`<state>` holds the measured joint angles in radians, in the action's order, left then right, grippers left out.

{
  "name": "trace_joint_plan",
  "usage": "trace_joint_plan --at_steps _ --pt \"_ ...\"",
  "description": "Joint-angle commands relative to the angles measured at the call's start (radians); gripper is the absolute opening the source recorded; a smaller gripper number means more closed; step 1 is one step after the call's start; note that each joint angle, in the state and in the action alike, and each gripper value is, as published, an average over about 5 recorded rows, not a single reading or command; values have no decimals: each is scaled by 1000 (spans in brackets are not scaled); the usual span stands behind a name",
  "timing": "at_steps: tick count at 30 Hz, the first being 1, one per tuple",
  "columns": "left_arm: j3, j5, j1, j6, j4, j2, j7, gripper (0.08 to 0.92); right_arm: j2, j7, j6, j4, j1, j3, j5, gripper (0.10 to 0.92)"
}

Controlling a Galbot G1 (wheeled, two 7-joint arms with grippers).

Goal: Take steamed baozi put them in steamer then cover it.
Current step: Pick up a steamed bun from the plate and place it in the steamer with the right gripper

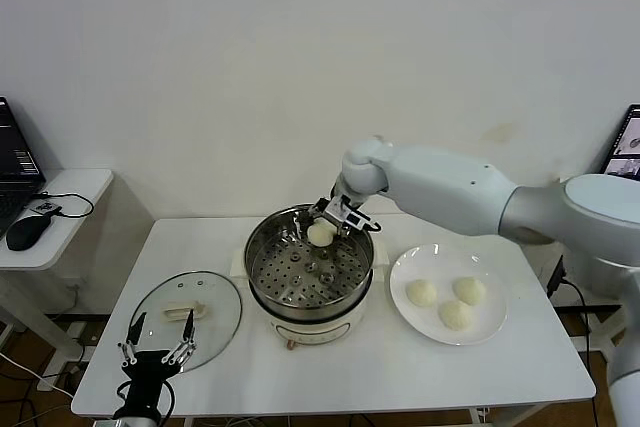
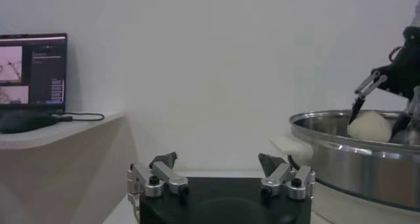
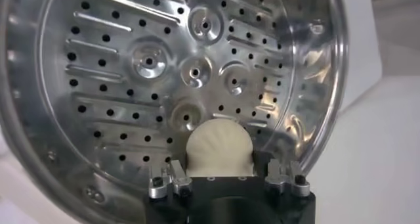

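steamer (image 1: 310, 272) centre of table (image 1: 350, 372) | cover (image 1: 187, 309) left | plate (image 1: 448, 294) right, three baozi (image 1: 447, 302) on it

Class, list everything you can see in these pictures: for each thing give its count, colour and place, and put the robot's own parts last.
Steamer: one, shiny steel on a white base, table centre, tray bare.
Baozi held: one, off-white, over the steamer's tray.
Baozi on plate: three, off-white.
Plate: one, white, right of the steamer.
Cover: one, clear glass with cream handle, flat on the table left of the steamer.
Table: one, white.
Side desk: one, white, far left, carrying a laptop and a black mouse.
Right gripper: shut on the held baozi.
Left gripper: open, near the table's front left edge.
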<state>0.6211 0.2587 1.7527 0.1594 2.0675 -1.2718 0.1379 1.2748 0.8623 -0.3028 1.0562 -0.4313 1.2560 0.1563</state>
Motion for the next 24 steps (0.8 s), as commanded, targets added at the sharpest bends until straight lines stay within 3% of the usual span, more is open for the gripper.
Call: trace_joint_plan --at_steps 1,12,20,24 --pt "2 0 -1 2 -1 1 -1 823 24 -21 -42 -46 26 -1 48 628" --pt "6 1 0 5 -2 2 -1 823 63 -47 -75 -96 36 -16 59 633" --pt "5 1 1 2 4 1 -2 823 34 -15 -45 -33 -9 2 -39 805" --pt "5 2 1 -1 8 5 -3 823 -45 44 90 108 -111 27 -203 821"
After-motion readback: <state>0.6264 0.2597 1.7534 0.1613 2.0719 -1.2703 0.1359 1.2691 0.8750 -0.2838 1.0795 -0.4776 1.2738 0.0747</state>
